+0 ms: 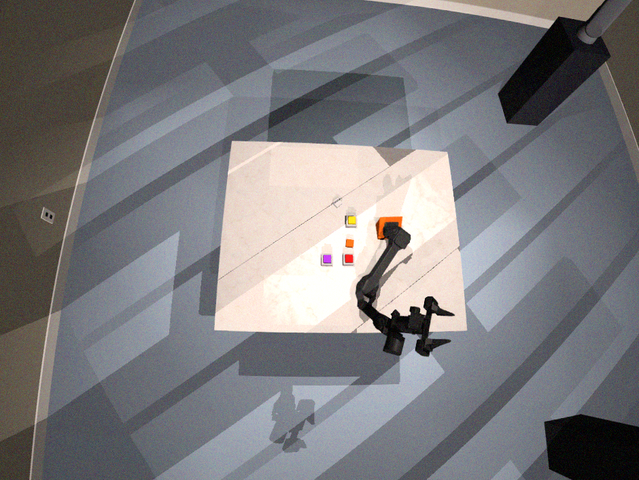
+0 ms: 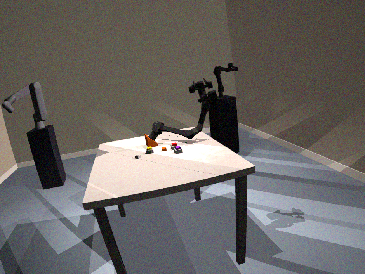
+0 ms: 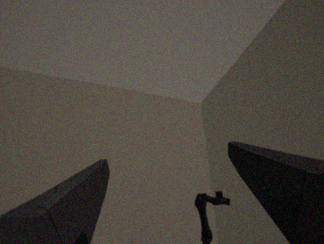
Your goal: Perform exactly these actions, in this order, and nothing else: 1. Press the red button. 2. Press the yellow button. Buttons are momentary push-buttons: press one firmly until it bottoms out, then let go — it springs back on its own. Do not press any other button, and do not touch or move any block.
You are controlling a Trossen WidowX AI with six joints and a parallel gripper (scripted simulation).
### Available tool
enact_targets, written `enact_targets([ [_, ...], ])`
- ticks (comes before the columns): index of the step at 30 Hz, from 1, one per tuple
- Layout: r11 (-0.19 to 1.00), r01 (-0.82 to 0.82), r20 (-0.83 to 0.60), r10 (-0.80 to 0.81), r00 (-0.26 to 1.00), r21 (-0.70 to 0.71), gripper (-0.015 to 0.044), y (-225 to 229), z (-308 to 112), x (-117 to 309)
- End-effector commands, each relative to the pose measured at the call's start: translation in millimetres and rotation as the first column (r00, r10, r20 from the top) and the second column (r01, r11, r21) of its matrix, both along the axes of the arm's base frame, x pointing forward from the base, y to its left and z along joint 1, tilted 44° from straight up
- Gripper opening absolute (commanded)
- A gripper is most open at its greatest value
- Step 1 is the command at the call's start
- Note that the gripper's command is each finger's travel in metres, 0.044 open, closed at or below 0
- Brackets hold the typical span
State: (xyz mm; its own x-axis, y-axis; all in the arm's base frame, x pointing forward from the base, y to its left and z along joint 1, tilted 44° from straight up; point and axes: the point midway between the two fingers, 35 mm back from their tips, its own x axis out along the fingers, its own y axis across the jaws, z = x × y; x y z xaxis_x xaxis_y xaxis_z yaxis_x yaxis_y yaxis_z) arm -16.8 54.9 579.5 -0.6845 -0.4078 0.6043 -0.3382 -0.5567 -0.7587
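Note:
The red button [image 1: 348,258] [image 2: 174,144] sits in a light housing on the table, right beside the purple button [image 1: 327,259] [image 2: 177,147]. The yellow button [image 1: 351,220] [image 2: 149,148] sits farther up the table in the top view. All three caps stand up from their housings. A small orange block [image 1: 349,243] [image 2: 164,148] lies between the red and yellow buttons. My gripper [image 1: 452,327] [image 2: 199,80] [image 3: 169,157] is open and empty. It is raised high near the table's corner, far from the buttons, and points away from them; the wrist view shows walls, ceiling and another arm.
An orange wedge [image 1: 396,220] [image 2: 150,141] stands by the arm's base. A small whitish block [image 1: 336,202] [image 2: 137,156] lies beyond the yellow button. Other arms stand on black pedestals [image 2: 47,156] [image 2: 223,123] off the table [image 1: 247,217] [image 2: 132,176].

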Motion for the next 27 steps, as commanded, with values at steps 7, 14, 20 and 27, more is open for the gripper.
enact_targets([
  [7,0.902,-0.389,0.219,0.348,0.911,0.186,0.04,-104,-34,-36],
  [14,0.518,-0.801,0.579,0.569,0.584,0.299,0.04,-220,-113,-8],
  [20,0.041,-0.968,0.877,0.416,0.241,0.247,0.04,-270,-205,72],
  [27,-0.397,-0.916,0.989,-0.098,0.106,0.059,0.04,-237,-308,171],
])
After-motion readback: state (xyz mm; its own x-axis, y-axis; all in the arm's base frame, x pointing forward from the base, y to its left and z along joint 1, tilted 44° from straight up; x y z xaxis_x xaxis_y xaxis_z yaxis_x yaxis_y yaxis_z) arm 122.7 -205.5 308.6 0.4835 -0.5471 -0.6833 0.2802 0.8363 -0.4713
